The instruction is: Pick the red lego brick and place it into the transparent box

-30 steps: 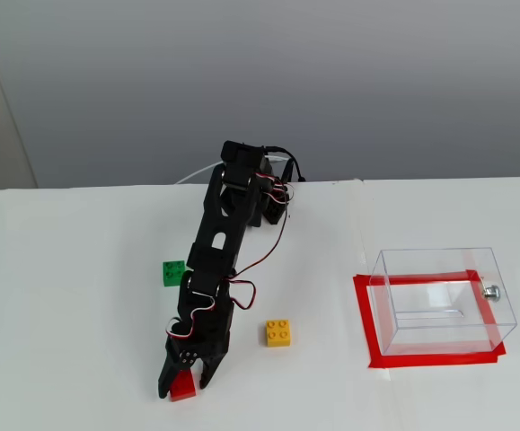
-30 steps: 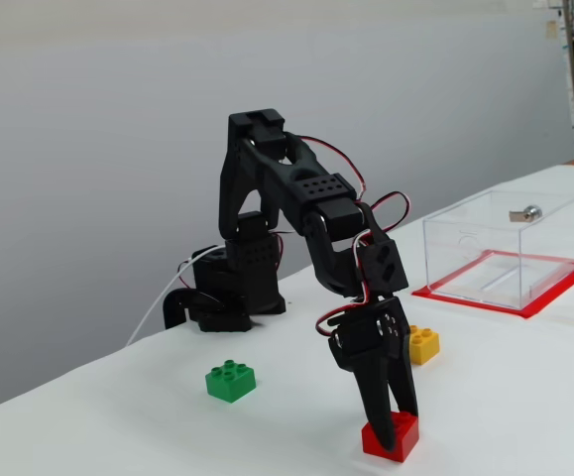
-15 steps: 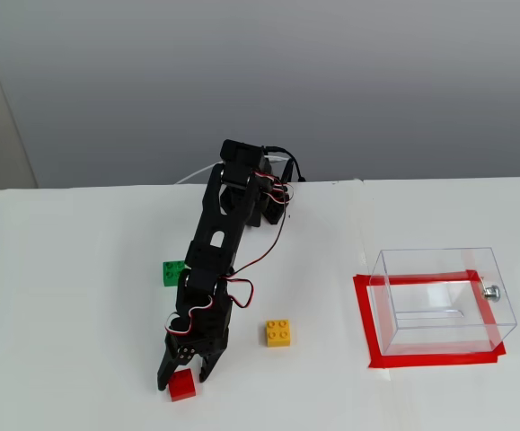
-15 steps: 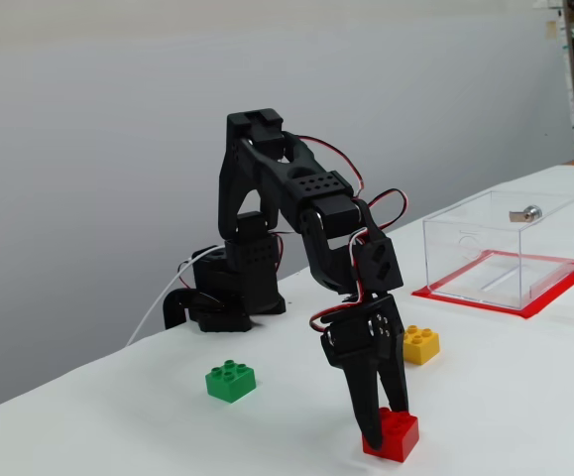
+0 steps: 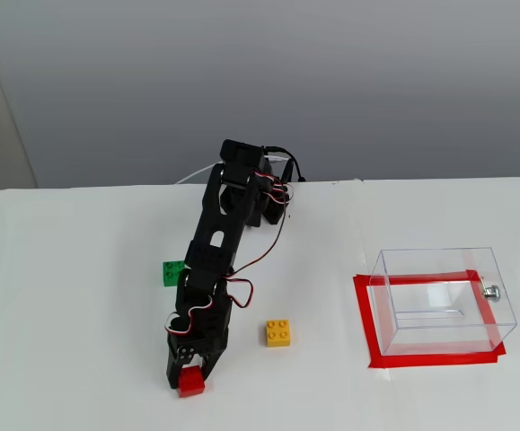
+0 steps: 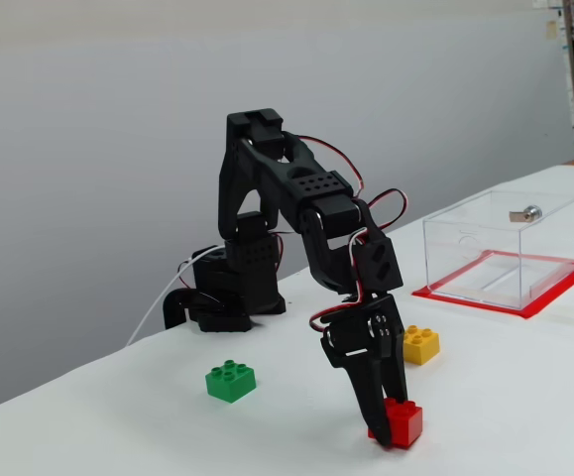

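Now the black arm (image 5: 226, 235) bends down from its base at the back of the white table (image 5: 80, 359) and points its jaws straight at the tabletop. The gripper (image 5: 189, 381) has its two fingers pressed on both sides of the red lego brick (image 5: 190, 383), so the jaws are clamped on the brick. In a fixed view from the side, the red lego brick (image 6: 401, 421) sits between the black fingertips (image 6: 380, 424) right at the table; it looks a little tipped, and I cannot tell if it touches the table or hangs just above it.

A yellow brick (image 5: 278, 333) lies near the jaws, on their right side in a fixed view from above, and it touches nothing. A green brick (image 5: 173, 272) lies farther back from the jaws, beside the arm, and the arm hides part of it. From the side the green brick (image 6: 231, 380) shows whole, with its studs up.

The transparent box (image 5: 442, 301) stands well apart from the jaws, far to the right in a fixed view from above. It sits inside a red tape outline (image 5: 365, 326) stuck on the table. A small metal knob (image 5: 490, 290) sticks out from the box wall farthest from the jaws. Red and white wires (image 5: 258, 259) loop along the arm above the jaws.
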You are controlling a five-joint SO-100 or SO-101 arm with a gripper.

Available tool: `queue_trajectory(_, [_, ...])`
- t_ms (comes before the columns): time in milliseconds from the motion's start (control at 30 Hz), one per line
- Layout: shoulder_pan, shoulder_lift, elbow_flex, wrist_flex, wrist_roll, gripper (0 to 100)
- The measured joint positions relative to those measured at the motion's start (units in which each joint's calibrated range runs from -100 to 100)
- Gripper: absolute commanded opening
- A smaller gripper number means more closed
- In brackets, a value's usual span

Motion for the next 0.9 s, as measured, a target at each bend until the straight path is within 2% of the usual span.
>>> queue_trajectory(400, [0.11,-3.38,0.53,0.94,0.00,16])
queue_trajectory(700, [-2.99,-15.64,5.91,0.94,0.00,16])
queue_trajectory(900, [-5.13,-25.29,9.80,1.89,-2.93,16])
